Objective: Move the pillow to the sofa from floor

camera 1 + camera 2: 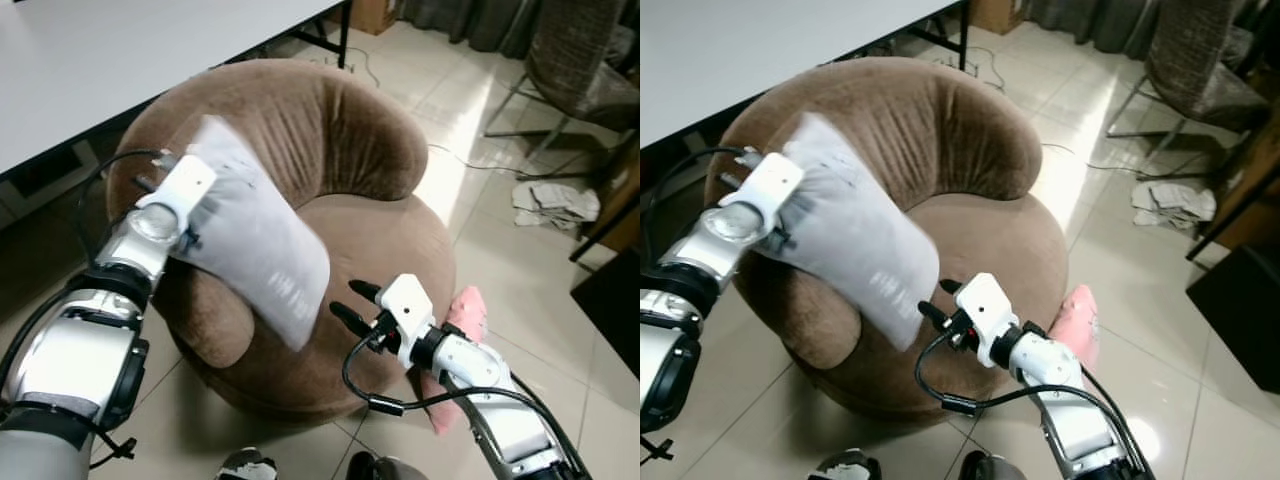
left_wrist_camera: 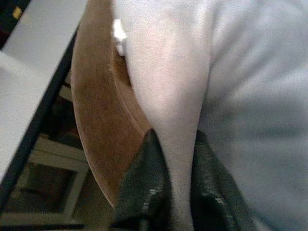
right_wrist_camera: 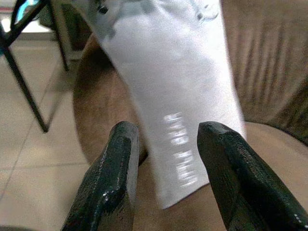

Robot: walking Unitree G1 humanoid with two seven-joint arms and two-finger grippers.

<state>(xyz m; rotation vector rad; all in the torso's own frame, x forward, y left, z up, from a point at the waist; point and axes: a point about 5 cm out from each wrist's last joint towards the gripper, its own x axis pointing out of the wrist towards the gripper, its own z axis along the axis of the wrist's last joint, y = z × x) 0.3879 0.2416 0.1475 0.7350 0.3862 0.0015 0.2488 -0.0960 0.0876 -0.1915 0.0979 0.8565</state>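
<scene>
Your left hand [image 2: 180, 192] pinches the pillow [image 1: 255, 240] by 1 edge over the sofa [image 1: 340, 130]; it may slip off. Right hand [image 3: 166, 168] gapes empty.

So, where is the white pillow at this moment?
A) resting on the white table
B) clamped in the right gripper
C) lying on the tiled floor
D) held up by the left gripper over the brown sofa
D: the left gripper pinches a fold of the white pillow, which hangs over the brown sofa; the right gripper is open, short of it.

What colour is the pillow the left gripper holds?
White pillow with faint grey print, clearest in the right wrist view.
</scene>
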